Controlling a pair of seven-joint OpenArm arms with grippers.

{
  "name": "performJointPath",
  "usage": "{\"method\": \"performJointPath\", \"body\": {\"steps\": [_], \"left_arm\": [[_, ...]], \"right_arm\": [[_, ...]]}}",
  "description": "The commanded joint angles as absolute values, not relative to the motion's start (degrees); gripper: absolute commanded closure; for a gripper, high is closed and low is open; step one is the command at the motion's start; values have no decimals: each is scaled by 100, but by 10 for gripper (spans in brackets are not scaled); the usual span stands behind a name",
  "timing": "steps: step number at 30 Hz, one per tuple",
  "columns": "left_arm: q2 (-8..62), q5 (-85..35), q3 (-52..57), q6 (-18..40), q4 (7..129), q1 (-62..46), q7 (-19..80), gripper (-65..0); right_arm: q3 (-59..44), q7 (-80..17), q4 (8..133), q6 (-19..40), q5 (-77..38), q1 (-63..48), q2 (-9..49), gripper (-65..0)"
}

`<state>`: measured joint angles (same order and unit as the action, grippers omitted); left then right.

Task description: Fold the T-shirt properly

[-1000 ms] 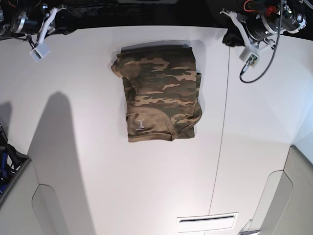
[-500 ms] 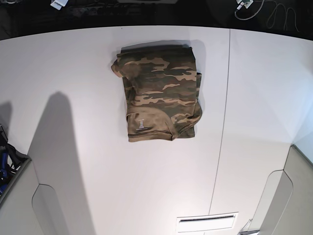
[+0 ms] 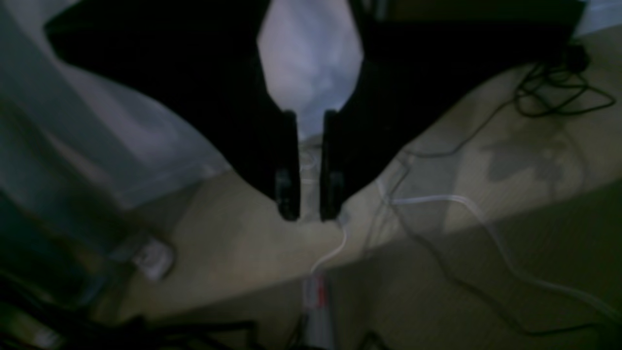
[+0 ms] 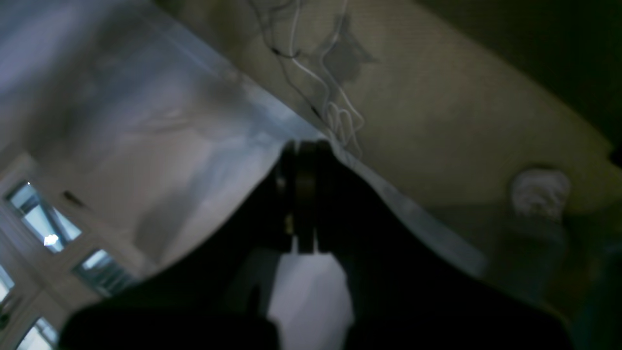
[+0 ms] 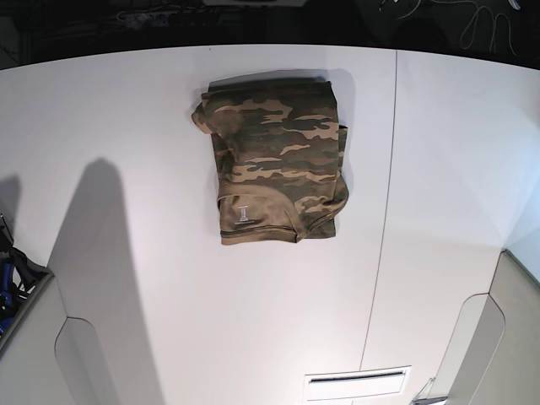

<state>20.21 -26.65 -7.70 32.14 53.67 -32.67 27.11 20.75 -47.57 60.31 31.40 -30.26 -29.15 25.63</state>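
Observation:
The T-shirt [image 5: 275, 159] lies folded into a compact rectangle on the white table [image 5: 126, 126], a little behind its middle. Its camouflage print faces up and a small pale mark [image 5: 243, 213] sits near the front left corner. Neither arm shows in the base view. In the left wrist view my left gripper [image 3: 308, 214] hangs over a beige floor, its black fingers [image 3: 286, 194] a narrow gap apart with nothing between them. My right gripper [image 4: 301, 146] is shut and empty, seen in the right wrist view against floor and a pale wall.
A seam [image 5: 384, 211] runs front to back through the table, right of the shirt. Grey panels [image 5: 25, 354] stand at the front corners. Loose cables [image 3: 559, 92] lie on the floor behind the table, and a small white object [image 4: 539, 192] rests there too.
Both arms have pulled back past the table's far edge and out of the base view. The shirt has not moved.

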Motion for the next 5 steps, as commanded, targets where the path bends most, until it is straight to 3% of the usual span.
{"method": "performJointPath", "body": {"steps": [1, 5], "left_arm": [[2008, -2698, -764, 3253, 5295, -3214, 2724, -84], [1817, -2768, -762, 3256, 5194, -2919, 2720, -84]], "right_arm": [[2060, -4753, 5907, 3118, -2991, -2803, 2565, 0], [2060, -4751, 5476, 3063, -2932, -2338, 2436, 0]]}}
